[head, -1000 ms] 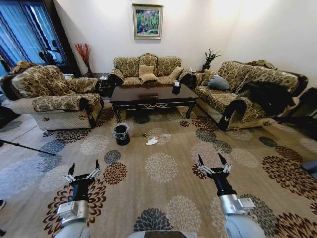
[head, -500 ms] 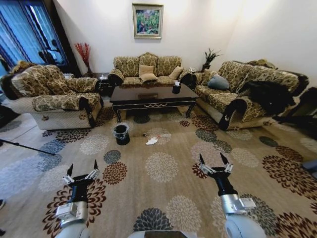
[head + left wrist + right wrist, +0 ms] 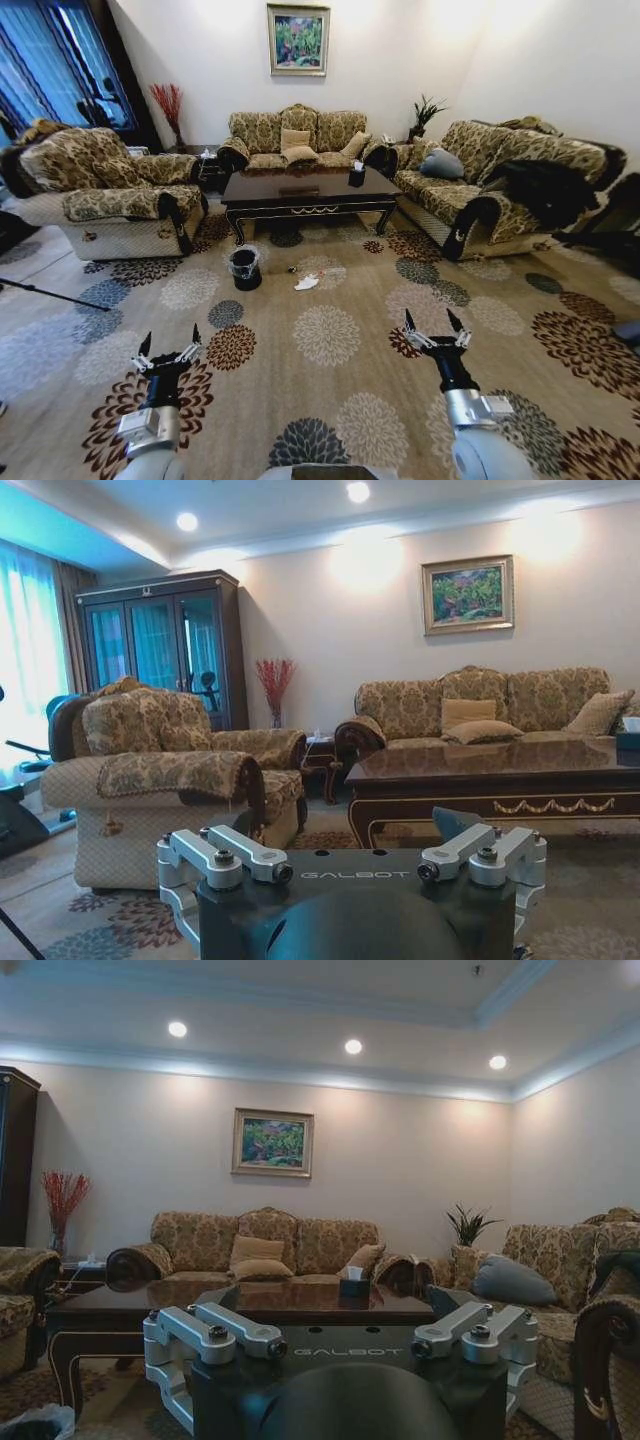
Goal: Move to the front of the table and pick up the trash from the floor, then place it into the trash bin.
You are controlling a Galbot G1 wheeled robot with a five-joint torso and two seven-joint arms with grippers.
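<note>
The dark glossy table (image 3: 308, 192) stands across the room between the sofas, with gold scrollwork on its front edge. On the carpet in front of it lies the trash: a crumpled white tissue (image 3: 307, 283) and a tiny dark scrap (image 3: 292, 270) beside it. The small black trash bin (image 3: 244, 268), lined with a clear bag, stands left of the tissue near the table's left leg. My left gripper (image 3: 170, 340) and right gripper (image 3: 430, 322) are held low in front of me, both open and empty, well short of the trash. The table (image 3: 500, 780) appears beyond the left gripper (image 3: 352, 865).
A patterned armchair (image 3: 110, 195) stands on the left, a sofa (image 3: 295, 135) behind the table and another sofa (image 3: 490, 185) on the right. A small black tissue box (image 3: 355, 178) sits on the table. A thin dark rod (image 3: 50, 295) lies on the floor far left. Open flowered carpet (image 3: 325, 335) stretches ahead.
The whole head view has shifted slightly, so the camera has moved a little. Both arms keep their raised, open pose, and the tissue and bin lie where they were.
</note>
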